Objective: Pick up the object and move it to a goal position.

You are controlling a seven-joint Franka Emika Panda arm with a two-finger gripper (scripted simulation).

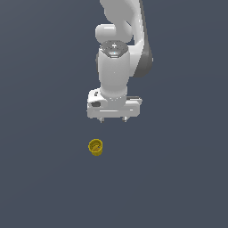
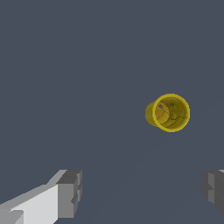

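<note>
The object is a small yellow cup-like cylinder (image 1: 95,147) with a hollow top, lying on the dark grey floor. In the exterior view it sits below the white gripper (image 1: 114,120) and a little toward that view's left. The gripper hangs above it, apart from it, with its two short fingertips spread wide and nothing between them. In the wrist view the yellow cup (image 2: 168,113) shows its open mouth, and the gripper (image 2: 142,192) is open, with one grey fingertip (image 2: 70,192) showing and the other partly cut off by the frame edge.
A plain dark grey floor (image 1: 178,187) fills both views. No other object or goal marker shows.
</note>
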